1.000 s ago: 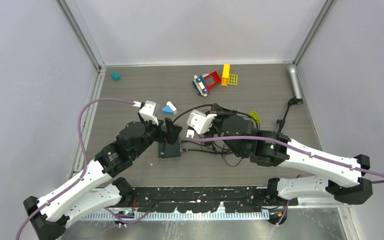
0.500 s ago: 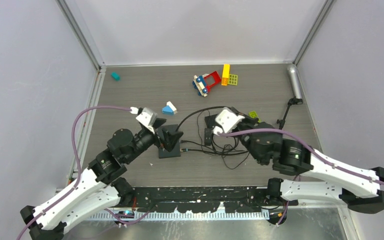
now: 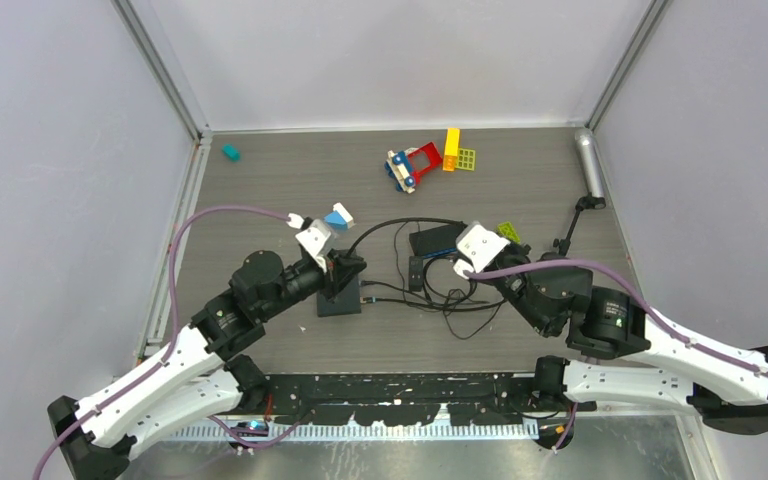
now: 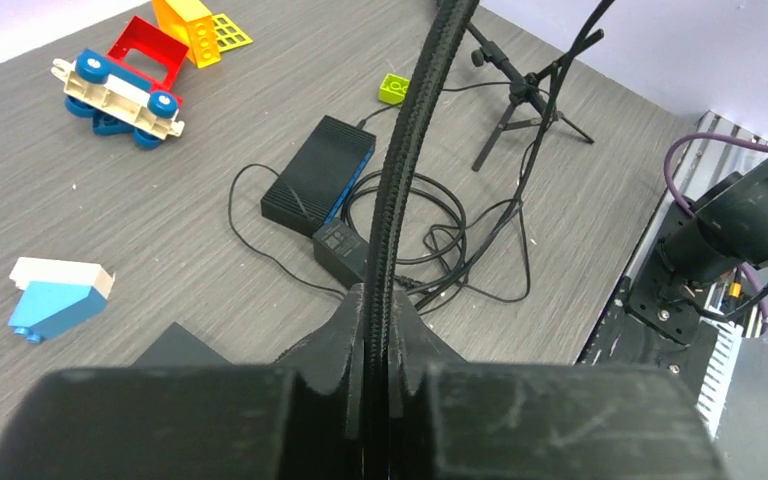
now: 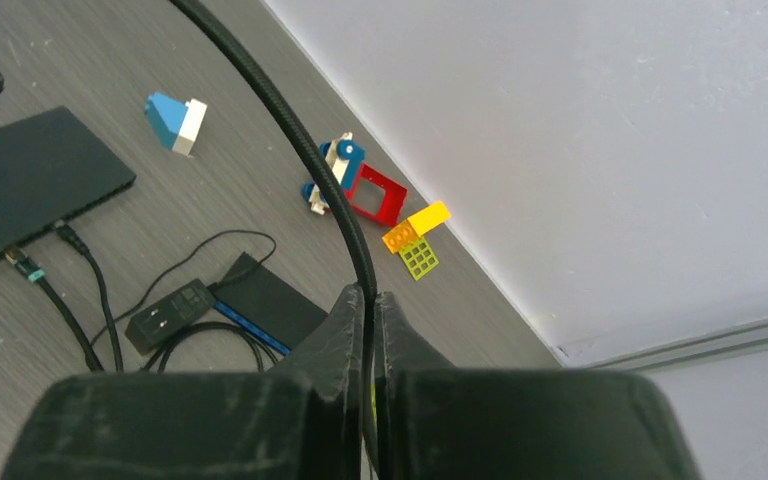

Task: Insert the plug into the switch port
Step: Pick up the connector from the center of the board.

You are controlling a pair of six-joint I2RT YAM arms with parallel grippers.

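From above, the switch [image 3: 340,300] is seen mid-counter, toward the near edge, with the left claw [image 3: 346,268] held over its far side. Most clearly in the right wrist view is the plug [image 5: 22,262] made out, teal-tipped, set against the switch's edge. The left claw is shown clenched on a black cable, the right claw [image 5: 368,300] well apart from the switch.
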